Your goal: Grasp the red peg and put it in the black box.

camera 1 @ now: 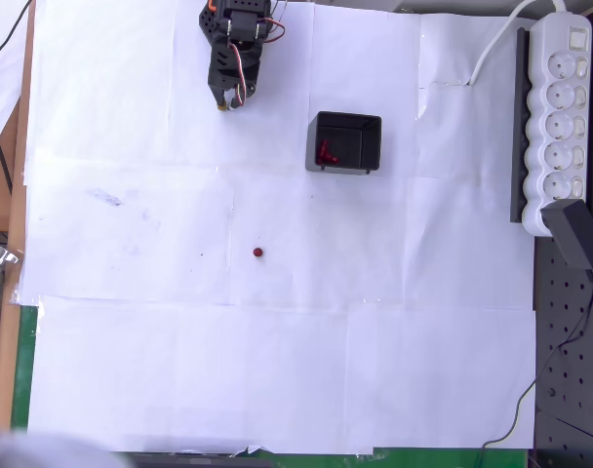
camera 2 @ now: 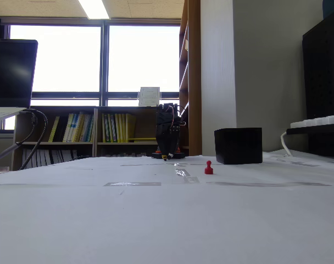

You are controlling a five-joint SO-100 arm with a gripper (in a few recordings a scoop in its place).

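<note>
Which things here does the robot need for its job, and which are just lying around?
For the job:
red peg
black box
gripper

Just lying about:
red pegs, already inside the box
white power strip
black adapter

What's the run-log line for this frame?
gripper: folded near base, jaw state unclear | red peg: upright on paper, untouched | black box: holds other red pegs | stage: pre-grasp
</note>
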